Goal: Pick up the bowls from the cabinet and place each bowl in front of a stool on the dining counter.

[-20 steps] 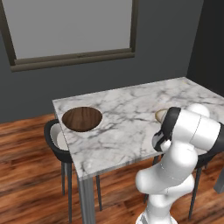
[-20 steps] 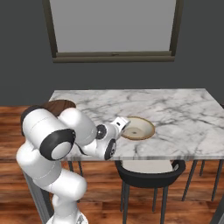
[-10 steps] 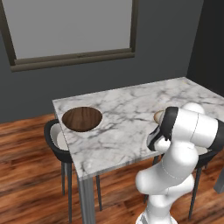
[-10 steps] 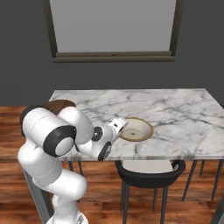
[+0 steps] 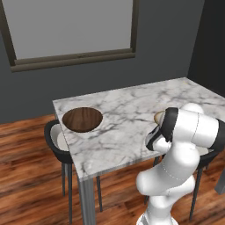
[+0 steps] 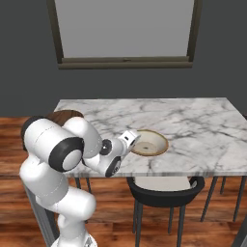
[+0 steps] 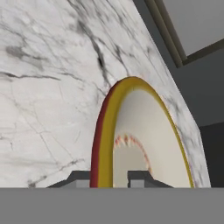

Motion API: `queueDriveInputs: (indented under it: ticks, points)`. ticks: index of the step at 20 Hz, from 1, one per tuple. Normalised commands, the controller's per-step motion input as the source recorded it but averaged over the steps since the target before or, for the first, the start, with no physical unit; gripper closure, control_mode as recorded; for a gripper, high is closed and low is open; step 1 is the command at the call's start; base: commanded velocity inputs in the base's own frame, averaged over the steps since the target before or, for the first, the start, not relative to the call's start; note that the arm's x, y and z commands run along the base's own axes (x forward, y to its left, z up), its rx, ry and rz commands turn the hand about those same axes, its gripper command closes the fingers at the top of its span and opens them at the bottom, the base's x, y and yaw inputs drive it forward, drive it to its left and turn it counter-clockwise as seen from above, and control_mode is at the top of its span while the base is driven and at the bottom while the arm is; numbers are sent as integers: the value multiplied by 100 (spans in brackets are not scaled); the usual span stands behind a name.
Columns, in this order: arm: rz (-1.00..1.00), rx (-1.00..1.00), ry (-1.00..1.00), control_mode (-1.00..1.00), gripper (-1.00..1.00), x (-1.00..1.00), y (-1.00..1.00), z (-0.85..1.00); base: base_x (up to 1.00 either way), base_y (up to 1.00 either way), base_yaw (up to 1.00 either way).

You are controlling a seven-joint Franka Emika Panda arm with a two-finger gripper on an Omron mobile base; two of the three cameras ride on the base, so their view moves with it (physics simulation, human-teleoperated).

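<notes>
On the marble dining counter [image 6: 202,120]: gripper [image 7: 109,177] still pinching the cream bowl [image 6: 149,142] rim, drawn slightly nearer the stool [image 6: 164,188] edge

I am seeing a white counter [image 6: 202,130] veined in grey. The near bowl [image 6: 150,143] is showing cream inside with a brownish rim; close up, that rim is reading yellow with a red outer edge and orange flecks inside. The far bowl [image 5: 82,119] is showing dark brown wood grain. Stool [image 6: 164,189] is showing black with a cream seat. Floor [image 5: 26,176] is showing reddish-brown planks.
</notes>
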Motion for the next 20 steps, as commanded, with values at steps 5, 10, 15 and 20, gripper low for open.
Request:
queueDriveInputs:
  ticks: [5, 10, 15, 20]
  points:
    - [0, 0, 0, -100, -100, 0, 0, 0, 0, 0, 0]
    - [0, 1, 0, -100, -100, 0, 0, 15, 0, 0, 0]
    - [-4, 0, 3, -100, -100, 0, 0, 28, 0, 0, 0]
    - [-5, 0, 2, -100, -100, 0, 1, 64, 0, 0, 0]
